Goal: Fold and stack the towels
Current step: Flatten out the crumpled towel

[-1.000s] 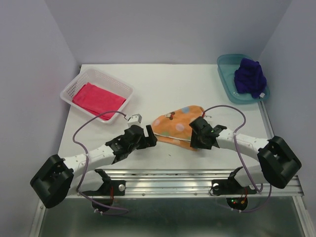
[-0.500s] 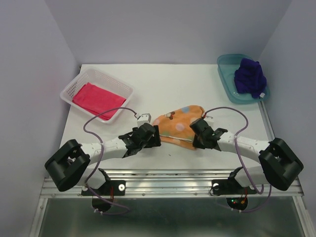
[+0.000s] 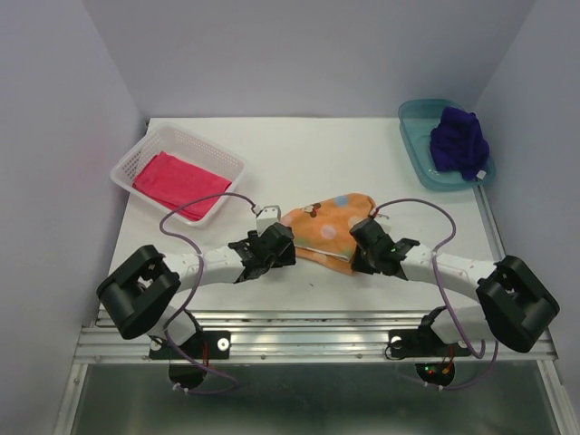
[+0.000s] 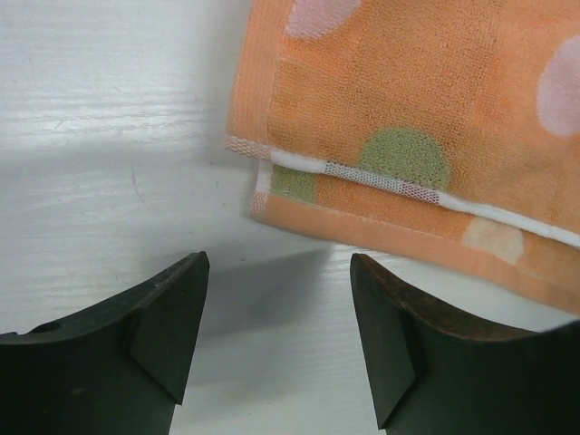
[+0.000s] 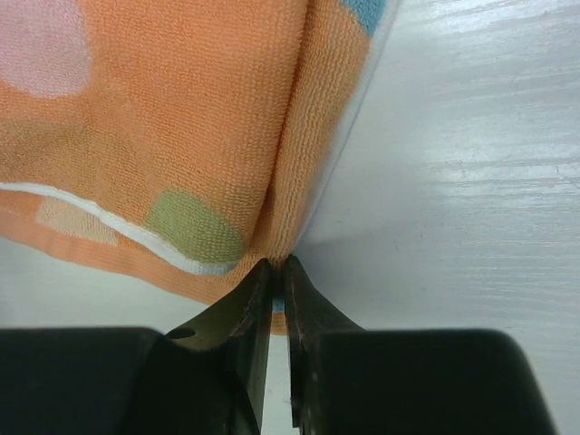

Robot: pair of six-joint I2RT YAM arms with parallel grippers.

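Now, one pink towel (image 3: 179,178), one purple towel (image 3: 458,140); right claw (image 5: 272,267) pinches one orange towel (image 5: 181,136), left claw (image 4: 276,290) gapes.

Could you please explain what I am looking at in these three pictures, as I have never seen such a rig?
Two robot arms are bolted at the near edge of a white table. The wide picture looks down from above; the two close-ups come from cameras on each wrist. The right pincer is shut on an edge of the orange dotted towel; the left pincer stands open beside it. A pink towel lies in a white basket, a purple towel in a teal tray.
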